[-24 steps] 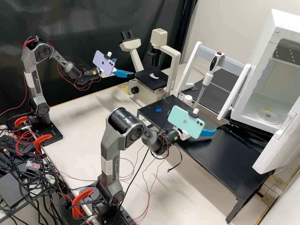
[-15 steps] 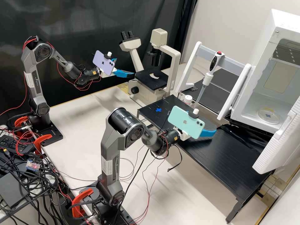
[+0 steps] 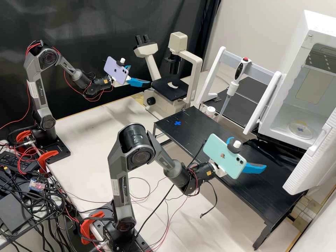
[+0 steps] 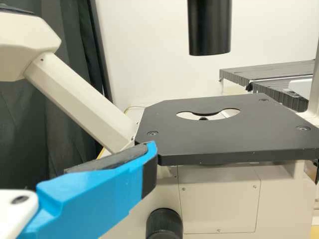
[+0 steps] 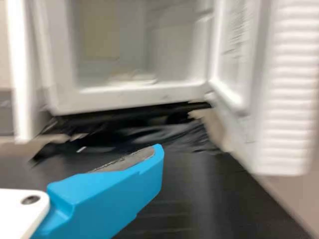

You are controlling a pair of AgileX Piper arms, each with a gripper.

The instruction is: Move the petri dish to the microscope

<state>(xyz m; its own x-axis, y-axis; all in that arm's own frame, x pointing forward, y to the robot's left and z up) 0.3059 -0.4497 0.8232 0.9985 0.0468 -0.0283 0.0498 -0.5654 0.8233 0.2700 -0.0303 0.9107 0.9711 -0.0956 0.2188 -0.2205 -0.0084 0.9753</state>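
Petri dish (image 3: 307, 132) lies flat on the floor of the white chamber (image 3: 311, 26), door (image 3: 311, 164) swung open. R tool (image 3: 247, 154) is released & empty over the black tabletop (image 3: 266, 199), short of the dish; L tool (image 3: 140, 75) also released, near the microscope stage (image 3: 175, 93).

Handling: prob. v. light & stiff, thin-walled plastic or glass, can't say which. Smooth walls may slip, & too hard a squeeze might crack it or pop it out. If there's a lid, it could slide, so keep it level; any liquid would slosh. Best hold: low on the side wall, at opp. points across the full width, w/ gentle, even pressure. Not by the top edge, b/c a loose lid would come away alone.

Looks: round, shallow, clear w/ a paler rim, a yellowish tint toward the back, & a blue cross (image 3: 300, 129) at approx. centre, on it or under it, can't tell. Contents unclear.
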